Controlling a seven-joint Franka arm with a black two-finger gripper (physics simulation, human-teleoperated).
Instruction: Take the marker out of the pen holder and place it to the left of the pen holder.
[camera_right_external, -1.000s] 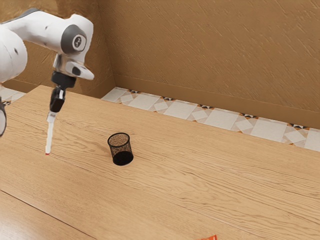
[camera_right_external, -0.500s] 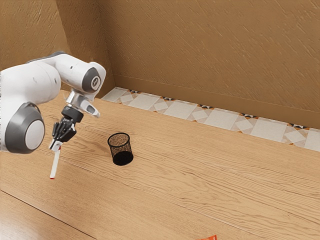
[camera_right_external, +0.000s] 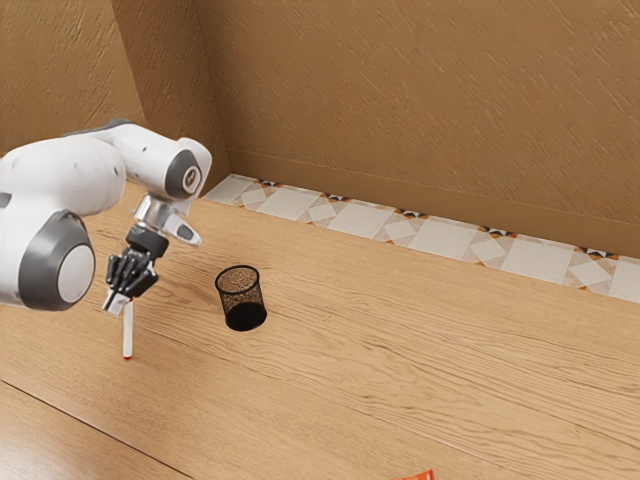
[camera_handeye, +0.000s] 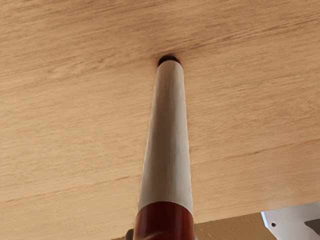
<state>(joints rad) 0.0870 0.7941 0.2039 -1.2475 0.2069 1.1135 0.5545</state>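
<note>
My gripper (camera_right_external: 118, 299) is tilted low at the exterior view's left, shut on the marker near its upper end. The white marker (camera_right_external: 128, 333) hangs almost upright from the fingers, its red-tipped end down at or just over the table. In the wrist view the marker (camera_handeye: 167, 135) runs away from the hand toward the wood, with its dark red part (camera_handeye: 165, 220) closest to the hand. The black mesh pen holder (camera_right_external: 242, 298) stands upright on the table, apart from the marker, and nothing shows inside it.
The wooden table (camera_right_external: 350, 350) extends around the pen holder. An orange-red object (camera_right_external: 422, 475) lies at the exterior view's lower edge. Behind the table are a tiled floor strip (camera_right_external: 440, 238) and a brown wall (camera_right_external: 420, 110).
My hand has come toward the exterior camera, turned and tilted, carrying the marker nearer the exterior view's bottom. Most recently the marker shifted slightly to that view's right. The pen holder has not moved.
</note>
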